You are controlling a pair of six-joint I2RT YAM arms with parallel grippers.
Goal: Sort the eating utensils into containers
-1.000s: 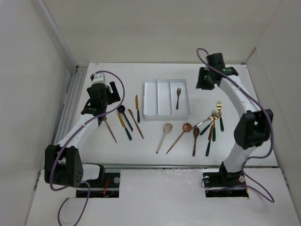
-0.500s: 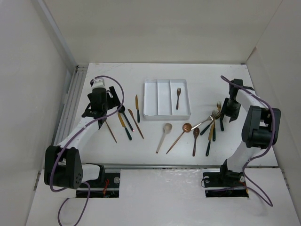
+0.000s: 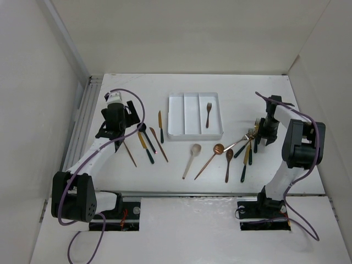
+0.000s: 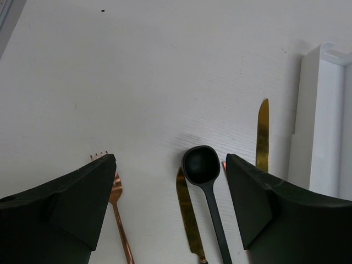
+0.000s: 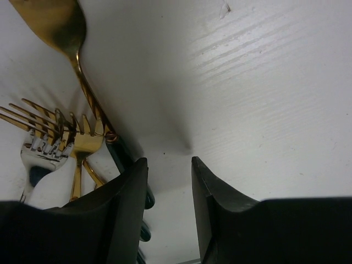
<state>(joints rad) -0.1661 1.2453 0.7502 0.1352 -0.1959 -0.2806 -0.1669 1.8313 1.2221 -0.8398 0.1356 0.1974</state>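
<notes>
The white tray (image 3: 177, 115) has three long compartments; one fork (image 3: 208, 114) lies in the right one. My left gripper (image 3: 117, 130) is open and empty. It hovers over a black spoon (image 4: 201, 165), a gold knife (image 4: 190, 215) and a copper fork (image 4: 117, 212). Another gold knife (image 4: 263, 133) lies by the tray's edge (image 4: 319, 110). My right gripper (image 3: 263, 137) is open and empty, low over the table. Its left finger (image 5: 118, 214) is beside the dark handles of a cluster of gold forks (image 5: 66, 137). The gap between its fingers shows bare table and the ends of dark green handles.
Loose utensils lie in three groups: knives (image 3: 159, 144) at the left, a cream spoon (image 3: 192, 158) and two copper spoons (image 3: 212, 156) in the middle, forks and dark-handled pieces (image 3: 247, 147) at the right. White walls stand on three sides.
My right arm has swung from the back by the tray's right corner forward and down to the fork cluster. My left gripper has shifted only slightly over the left group.
</notes>
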